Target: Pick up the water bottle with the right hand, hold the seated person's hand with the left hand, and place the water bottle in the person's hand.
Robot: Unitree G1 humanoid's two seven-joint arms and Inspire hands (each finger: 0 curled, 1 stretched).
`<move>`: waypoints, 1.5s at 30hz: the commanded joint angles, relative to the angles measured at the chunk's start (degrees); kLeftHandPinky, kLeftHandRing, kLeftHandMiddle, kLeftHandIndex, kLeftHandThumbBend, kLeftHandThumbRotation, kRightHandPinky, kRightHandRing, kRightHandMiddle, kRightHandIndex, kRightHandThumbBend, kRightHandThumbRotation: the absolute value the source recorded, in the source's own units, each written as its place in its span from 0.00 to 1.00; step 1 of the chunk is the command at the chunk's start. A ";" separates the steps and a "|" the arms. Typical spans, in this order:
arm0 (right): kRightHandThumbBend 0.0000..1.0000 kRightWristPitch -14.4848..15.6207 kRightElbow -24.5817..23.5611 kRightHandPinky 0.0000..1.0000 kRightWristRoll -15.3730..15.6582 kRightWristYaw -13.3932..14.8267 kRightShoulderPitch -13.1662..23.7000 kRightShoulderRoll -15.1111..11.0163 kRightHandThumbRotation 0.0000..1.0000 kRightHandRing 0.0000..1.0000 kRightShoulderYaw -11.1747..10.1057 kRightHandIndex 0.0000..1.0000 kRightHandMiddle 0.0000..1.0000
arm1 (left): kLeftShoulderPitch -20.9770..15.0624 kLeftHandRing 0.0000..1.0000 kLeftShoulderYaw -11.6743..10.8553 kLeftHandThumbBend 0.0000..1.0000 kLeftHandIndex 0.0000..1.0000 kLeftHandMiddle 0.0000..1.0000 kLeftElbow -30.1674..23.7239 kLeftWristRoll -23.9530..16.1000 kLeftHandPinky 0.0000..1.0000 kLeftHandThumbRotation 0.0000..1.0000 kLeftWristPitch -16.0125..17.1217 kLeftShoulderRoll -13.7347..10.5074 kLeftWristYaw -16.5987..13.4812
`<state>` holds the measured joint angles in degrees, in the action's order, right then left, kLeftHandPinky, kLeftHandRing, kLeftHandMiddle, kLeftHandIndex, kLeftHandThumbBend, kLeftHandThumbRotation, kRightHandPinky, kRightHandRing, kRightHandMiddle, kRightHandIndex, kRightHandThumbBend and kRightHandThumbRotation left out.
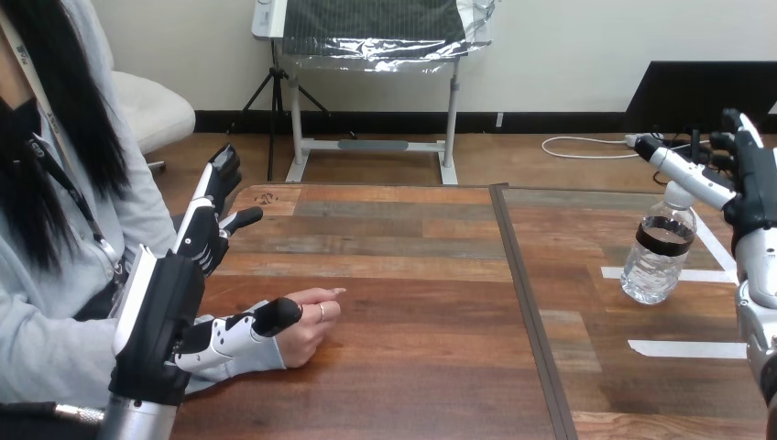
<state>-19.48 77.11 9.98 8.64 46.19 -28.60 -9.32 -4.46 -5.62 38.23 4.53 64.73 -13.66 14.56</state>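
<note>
The robot's left hand (160, 307) stands near the left edge of the worktop with its palm turned inward. Its fingers (209, 197) are straight and spread, pointing up and away over the planks. Its thumb (261, 323) reaches out sideways and hides part of the wrist of the person's hand (311, 330). Whether the thumb presses on the wrist cannot be told, and nothing is curled round it. The person's hand rests on the wood beyond the thumb tip, loosely closed, knuckles toward the middle of the table.

The right hand (747, 183) comes in at the right edge with its fingers stretched out and apart, not gripping. One white finger (683, 172) reaches leftward just above the white cap (679, 195) of the clear plastic water bottle with a dark label band (655, 261). Contact between the two cannot be made out. The bottle stands upright on the right half of the brown, plank-patterned wooden worktop (403, 275), among white tape strips (685, 348). It is well apart from the person's hand, with the dark seam (530, 302) between the two halves of the worktop lying between them.
</note>
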 commanded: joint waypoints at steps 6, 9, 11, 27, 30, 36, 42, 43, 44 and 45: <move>1.00 1.20 -0.10 0.84 0.90 -0.79 4.99 -0.58 0.54 0.89 0.78 0.97 0.91 | -1.30 0.99 -0.17 1.00 0.99 1.00 -2.42 1.98 0.87 0.60 1.32 -0.92 0.93; 1.00 1.67 -0.09 0.84 0.67 -1.17 5.04 -0.45 0.53 0.88 0.51 0.97 0.91 | -1.24 0.99 -0.06 1.00 0.99 1.00 -2.53 2.16 0.87 0.60 0.99 -0.97 1.29; 1.00 1.81 -0.10 0.84 0.90 -1.18 5.00 -0.49 0.54 0.89 0.72 0.97 0.91 | -1.20 1.00 -0.04 1.00 0.99 1.00 -2.50 2.28 0.87 0.59 0.94 -0.98 1.50; 1.00 3.68 0.23 0.86 2.48 -1.57 4.73 -0.55 0.52 0.89 1.48 0.97 0.92 | -0.95 1.00 -0.03 1.00 0.99 1.00 -2.90 2.56 0.89 0.59 0.97 -0.68 2.09; 1.00 3.87 0.27 0.86 2.60 -1.67 4.64 -0.57 0.52 0.89 1.53 0.97 0.92 | -1.03 1.00 0.02 1.00 0.99 1.00 -2.73 2.59 0.89 0.59 1.34 -0.69 2.23; 1.00 4.30 0.35 0.84 2.50 -2.18 4.50 -0.52 0.51 0.88 1.49 0.96 0.92 | -0.86 1.00 0.11 1.00 0.99 1.00 -2.99 2.66 0.89 0.59 1.19 -0.85 2.48; 1.00 5.36 0.49 0.84 2.85 -2.41 4.45 -0.56 0.52 0.89 1.95 0.96 0.92 | -0.69 1.00 0.45 1.00 1.00 1.00 -3.23 3.99 0.91 0.58 1.02 -0.96 3.66; 1.00 5.49 0.50 0.84 2.93 -2.38 4.43 -0.56 0.52 0.89 2.06 0.96 0.92 | -0.64 1.00 0.42 1.00 1.00 1.00 -3.31 4.06 0.91 0.58 0.95 -0.93 3.76; 1.00 5.58 0.51 0.84 2.98 -2.37 4.41 -0.57 0.53 0.89 2.14 0.96 0.91 | -0.62 1.00 0.39 1.00 1.00 1.00 -3.37 4.13 0.91 0.58 0.89 -0.91 3.85; 1.00 5.68 0.52 0.84 3.01 -2.44 4.35 -0.55 0.53 0.88 2.20 0.96 0.91 | -0.58 1.00 0.23 1.00 1.00 1.00 -3.41 3.90 0.91 0.57 0.93 -0.87 3.70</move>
<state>-14.08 77.61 12.51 6.43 46.19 -28.59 -7.49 -3.48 -5.40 37.74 7.23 64.88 -13.64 17.95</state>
